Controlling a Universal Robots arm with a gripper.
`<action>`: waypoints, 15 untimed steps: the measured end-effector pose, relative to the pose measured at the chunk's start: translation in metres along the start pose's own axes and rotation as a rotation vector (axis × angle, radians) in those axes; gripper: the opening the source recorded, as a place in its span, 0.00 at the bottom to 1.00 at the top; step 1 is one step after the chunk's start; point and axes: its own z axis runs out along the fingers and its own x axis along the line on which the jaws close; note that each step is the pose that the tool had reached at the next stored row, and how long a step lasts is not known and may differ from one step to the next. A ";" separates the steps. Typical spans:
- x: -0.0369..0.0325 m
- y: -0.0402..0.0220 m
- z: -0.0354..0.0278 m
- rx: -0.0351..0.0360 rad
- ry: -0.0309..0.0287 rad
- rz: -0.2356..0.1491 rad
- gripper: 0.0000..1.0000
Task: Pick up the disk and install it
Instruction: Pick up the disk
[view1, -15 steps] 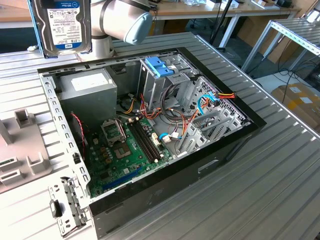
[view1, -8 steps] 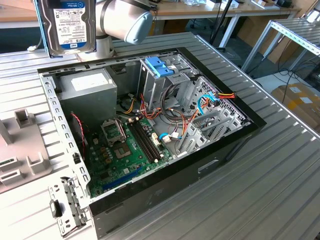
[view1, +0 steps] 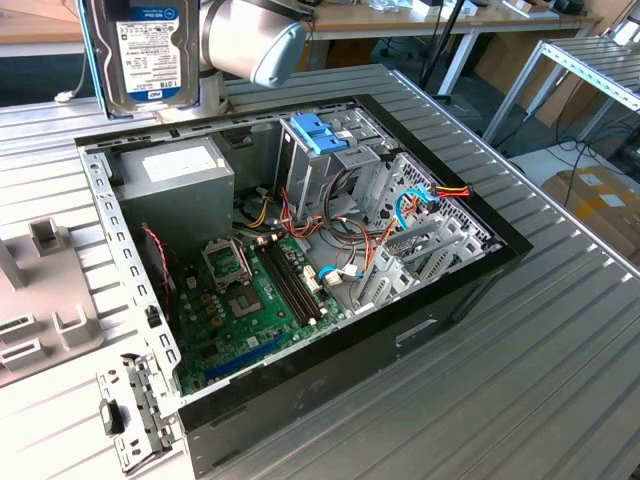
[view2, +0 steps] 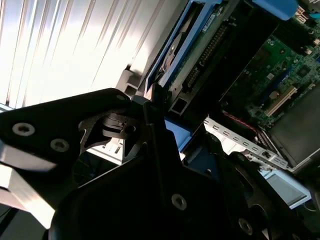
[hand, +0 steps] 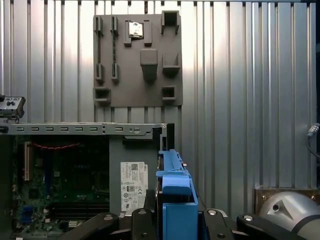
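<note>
At the exterior view's left edge of the ribbed metal bench (view1: 560, 350) lies a grey fixture plate (view1: 40, 300) with raised blocks. A small metal bracket (view1: 135, 415) sits near the bench's front edge, just beside the front left corner of the open computer case (view1: 400, 330).

The disk (view1: 150, 50) hangs upright in the air over the case's far left corner, label side facing the exterior camera, with the arm's grey joint (view1: 255, 40) just to its right. In the first wrist view the gripper (hand: 177, 215) is closed on the disk's blue carrier (hand: 177, 197), a black finger pressed on either side, so the disk is held edge-on above the case wall.

Below the disk, inside the case, the grey power supply (view1: 185, 175) with its white sticker fills the far left corner. The green motherboard (view1: 250, 310) lies along the case floor toward the front. To its right stands the metal drive cage (view1: 320, 140) with light-blue tabs, and beyond it red, yellow and black cables (view1: 440, 190) trail near the case's right wall.
</note>
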 end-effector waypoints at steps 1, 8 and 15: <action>0.0014 -0.0011 0.0000 0.0000 0.0000 0.000 0.37; 0.0064 -0.0057 0.0002 0.0000 0.0000 0.000 0.37; 0.0139 -0.0122 0.0005 0.0000 0.0000 0.000 0.37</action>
